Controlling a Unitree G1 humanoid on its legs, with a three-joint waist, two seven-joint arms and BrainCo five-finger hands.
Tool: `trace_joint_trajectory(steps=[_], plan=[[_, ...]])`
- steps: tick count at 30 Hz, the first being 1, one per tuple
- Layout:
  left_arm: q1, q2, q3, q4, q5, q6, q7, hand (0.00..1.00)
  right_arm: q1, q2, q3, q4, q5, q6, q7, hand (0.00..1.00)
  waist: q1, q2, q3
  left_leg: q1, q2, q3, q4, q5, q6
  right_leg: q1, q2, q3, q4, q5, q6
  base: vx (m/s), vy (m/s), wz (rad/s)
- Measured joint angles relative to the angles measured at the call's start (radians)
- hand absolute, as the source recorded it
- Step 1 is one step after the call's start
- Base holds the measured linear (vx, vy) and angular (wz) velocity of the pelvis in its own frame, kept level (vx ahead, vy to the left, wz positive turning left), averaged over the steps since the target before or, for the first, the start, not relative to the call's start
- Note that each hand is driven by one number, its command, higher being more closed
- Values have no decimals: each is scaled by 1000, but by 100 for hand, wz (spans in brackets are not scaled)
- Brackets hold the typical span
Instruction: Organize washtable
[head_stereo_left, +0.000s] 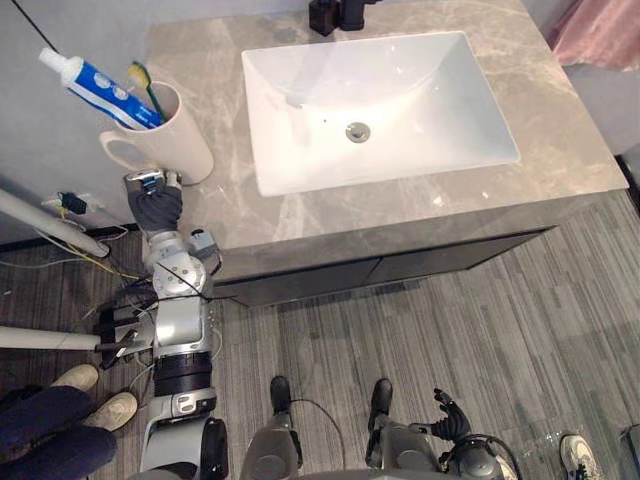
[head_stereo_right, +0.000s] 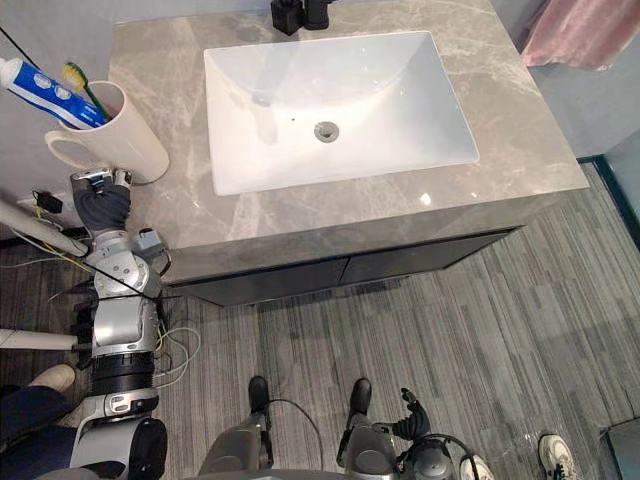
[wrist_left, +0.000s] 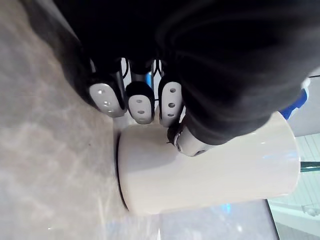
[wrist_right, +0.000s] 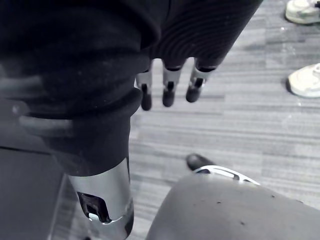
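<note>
Cream ceramic mug (head_stereo_left: 175, 140), holding a blue-and-white toothpaste tube (head_stereo_left: 95, 88) and a yellow-green toothbrush (head_stereo_left: 145, 85), stood upright at the left end of the grey marble tabletop (head_stereo_left: 560, 150), beside the white sink (head_stereo_left: 400, 70). Moving it would probably call for a low, level hold, since the leaning tube could tip it. The left hand (head_stereo_left: 150, 188) sat against the mug's lower wall, fingers (wrist_left: 140, 107) close together; whether they gripped could not be told. The right hand (wrist_right: 167, 92) hung slack beside the robot's leg, holding nothing.
</note>
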Motion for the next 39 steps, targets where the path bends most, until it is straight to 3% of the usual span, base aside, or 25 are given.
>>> trace_joint_trajectory(steps=[26, 30, 31, 39], plan=[[-194, 159, -68, 156, -68, -2, -23, 100, 1, -10, 1, -26, 3, -1, -1, 0, 4, 0, 55, -43, -2, -1, 27, -6, 8, -32, -4, -1, 2, 12, 0, -9, 0, 0], [-267, 190, -90, 212, -68, -2, -22, 100, 0, -10, 17, -39, 3, -1, -6, 0, -1, -10, 66, -52, -4, -5, 33, -6, 8, -37, -6, -3, 2, 14, 0, -7, 0, 2], [-369, 228, -119, 282, -68, -1, -21, 100, -1, -15, 30, -58, 4, -3, -19, 0, -9, -14, 88, -72, -5, -12, 43, -5, 9, -53, -8, -5, 12, 15, 0, -43, 1, 7], [-543, 270, -171, 391, -86, 0, -2, 100, -19, -12, 33, -58, 5, -19, -37, 0, -21, -31, 132, -100, -4, -13, 59, -3, 11, -79, -9, -2, 21, 23, -6, -27, 2, 0]])
